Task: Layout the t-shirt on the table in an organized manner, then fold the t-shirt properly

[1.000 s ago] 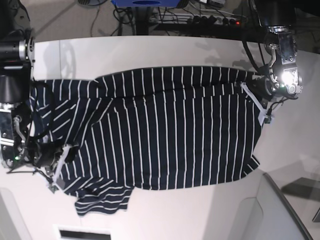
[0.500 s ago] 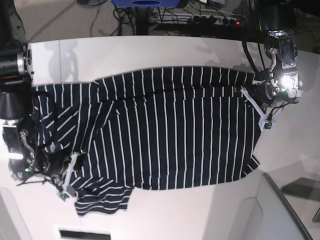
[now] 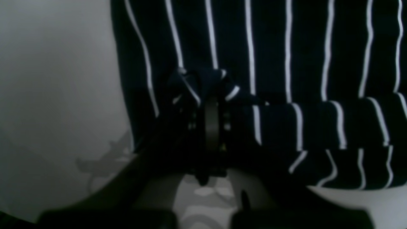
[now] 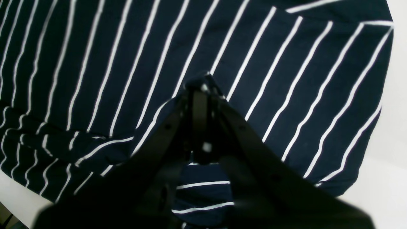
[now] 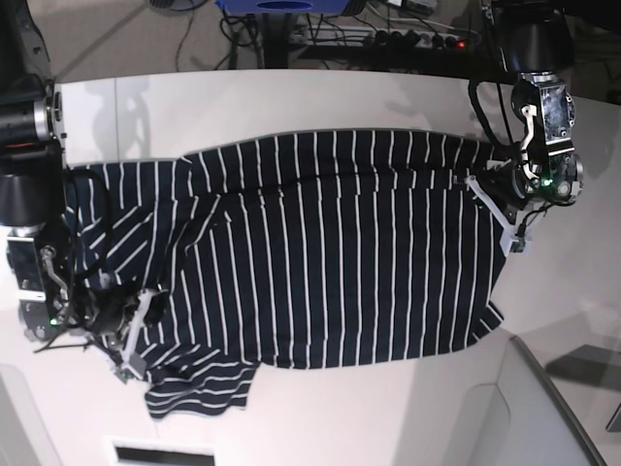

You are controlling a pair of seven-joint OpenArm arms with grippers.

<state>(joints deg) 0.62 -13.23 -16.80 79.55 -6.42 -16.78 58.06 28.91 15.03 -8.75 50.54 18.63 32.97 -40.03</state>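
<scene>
Layout step, both arms gripping cloth. The t-shirt (image 5: 320,252) lies spread across the table (image 5: 291,97), mostly flat in the middle, bunched at base view's lower-left corner where a flap sticks out toward the near edge.

Left gripper (image 5: 490,199), base view right: jaws clamped tight on a pinch of the shirt edge; the left wrist view shows a tuft of striped fabric (image 3: 203,82) squeezed between the fingers. Right gripper (image 4: 198,92), base view left: jaws likewise closed on a small peak of fabric, cloth tenting up around the tips.

To do it well, imo: pull the two pinches apart along the shirt's long axis, keep them low and level so the cloth slides instead of lifting, even tension both sides, stop once the wrinkles near the right gripper go flat. Don't yank, as thin knit stretches and stripes will skew.

Edges/room: plenty of bare table beyond the shirt's far side and past the left gripper. Right-gripper side has some room too, w/ bare table between the shirt and the table's rim. The near edge curves in by the loose flap, so little room that way. Grey panel (image 5: 543,408) sits at base view's lower right, apart from the shirt.
</scene>
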